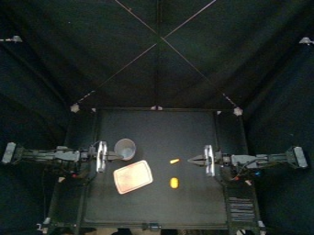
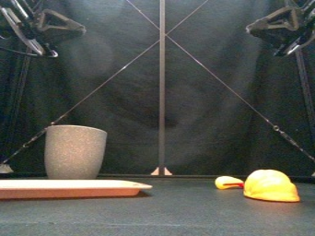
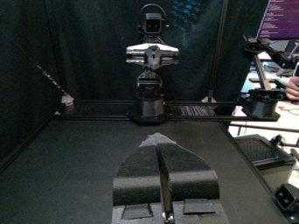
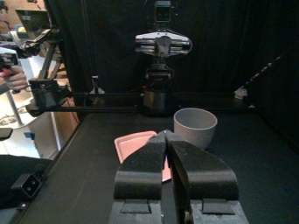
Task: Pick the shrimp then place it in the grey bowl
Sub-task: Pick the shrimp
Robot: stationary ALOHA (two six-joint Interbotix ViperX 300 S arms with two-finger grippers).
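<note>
Left hand (image 3: 158, 142) and right hand (image 4: 170, 136) are sitting closed at opposite bench (image 1: 196, 188) edges. Orange toy (image 1: 173, 162) and yellow toy (image 1: 174, 183) are lying close; mistaking which is the shrimp risks a wrong pick.

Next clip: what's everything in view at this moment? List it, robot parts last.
grey cup: one, grey speckled, upright, left of the table's middle, behind the tray.
tray: one, pink, flat, left of middle, toward the front.
small orange toy: one, orange, near the middle, right of the tray; probably the shrimp.
yellow toy: one, yellow-orange, in front of the small orange toy, apart from it.
table: one, black.
left gripper: one, black, jaws shut on nothing, raised at the table's left side.
right gripper: one, black, jaws shut on nothing, raised at the table's right side.
</note>
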